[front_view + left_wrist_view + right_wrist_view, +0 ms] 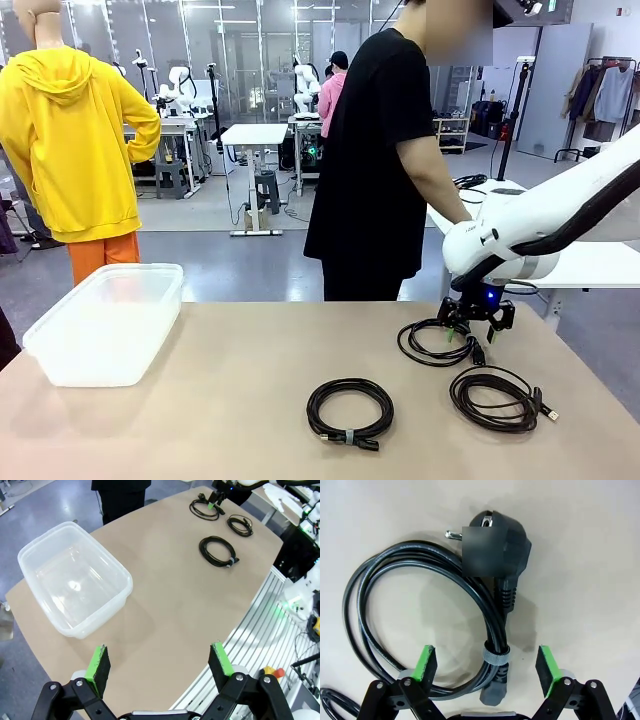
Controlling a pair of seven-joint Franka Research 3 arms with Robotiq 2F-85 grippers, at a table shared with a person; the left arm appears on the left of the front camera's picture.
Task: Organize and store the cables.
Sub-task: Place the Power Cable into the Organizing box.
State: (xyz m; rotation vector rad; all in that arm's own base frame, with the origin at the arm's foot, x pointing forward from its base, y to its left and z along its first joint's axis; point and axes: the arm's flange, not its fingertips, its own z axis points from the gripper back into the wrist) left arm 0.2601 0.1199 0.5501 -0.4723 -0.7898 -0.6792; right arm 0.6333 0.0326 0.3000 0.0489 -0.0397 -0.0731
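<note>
The left gripper [160, 665] hangs at six o'clock, green pads [100, 666] spread wide, above the tan table [170, 610]. A clear plastic bin [100, 615] sits at ten o'clock. Toward one o'clock lie three coils, apart from one another: the nearest cable [217, 551], the middle cable [240, 525] and the farthest cable [202, 512], with the right gripper [215, 501] over the last.

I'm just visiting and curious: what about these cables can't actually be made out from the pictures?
- Right wrist view: a blurred patch covers much of the plug on the coil under the right gripper.
- Same view: the bottom-left corner cuts off a second cable.
- Front view: the gripper hides part of that coil; contact unclear.
- Left wrist view: the middle coil's connectors are too small to identify.
</note>
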